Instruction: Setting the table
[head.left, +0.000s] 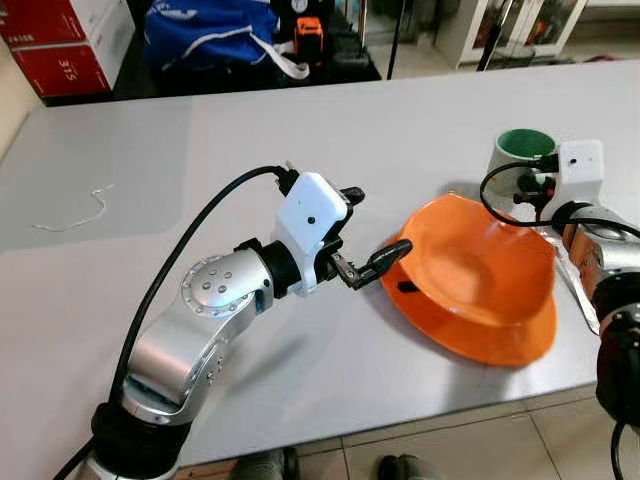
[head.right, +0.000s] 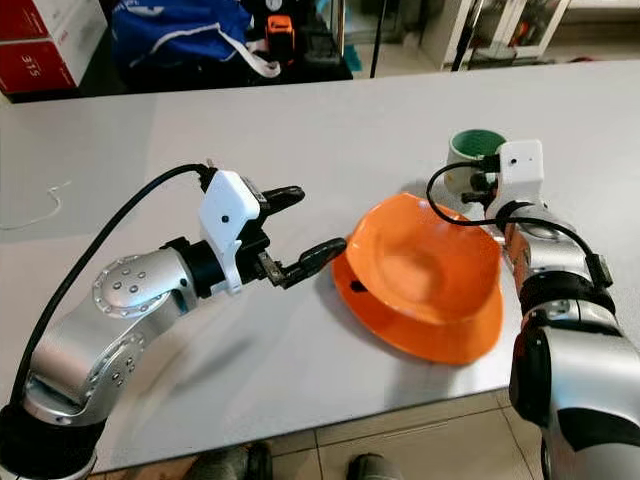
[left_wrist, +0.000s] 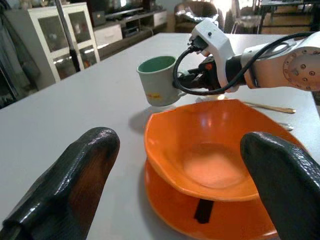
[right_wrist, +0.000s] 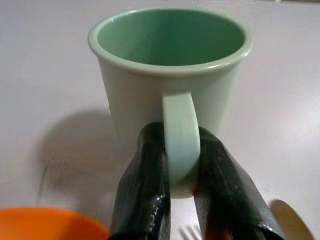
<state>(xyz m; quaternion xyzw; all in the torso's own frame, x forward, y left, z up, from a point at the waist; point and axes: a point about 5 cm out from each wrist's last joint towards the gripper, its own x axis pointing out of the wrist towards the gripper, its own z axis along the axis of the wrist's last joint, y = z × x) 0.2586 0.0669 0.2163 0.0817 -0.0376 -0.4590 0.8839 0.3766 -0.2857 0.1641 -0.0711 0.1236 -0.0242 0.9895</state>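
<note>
Grey bench (head.left: 300, 120), cup placement in hand.
The green cup (right_wrist: 170, 75), at the orange bowl's (head.left: 470, 270) one o'clock, was pinched by its handle in the right tool (right_wrist: 172, 187); release was judged next. The left tool (head.left: 372, 232) was spread wide beside the bowl.

Head stereo down; wrists close on table (head.left: 300, 130).

Red carton (head.left: 62, 45), floor beyond table: white digits, perhaps "315", sideways, blurred.
</note>
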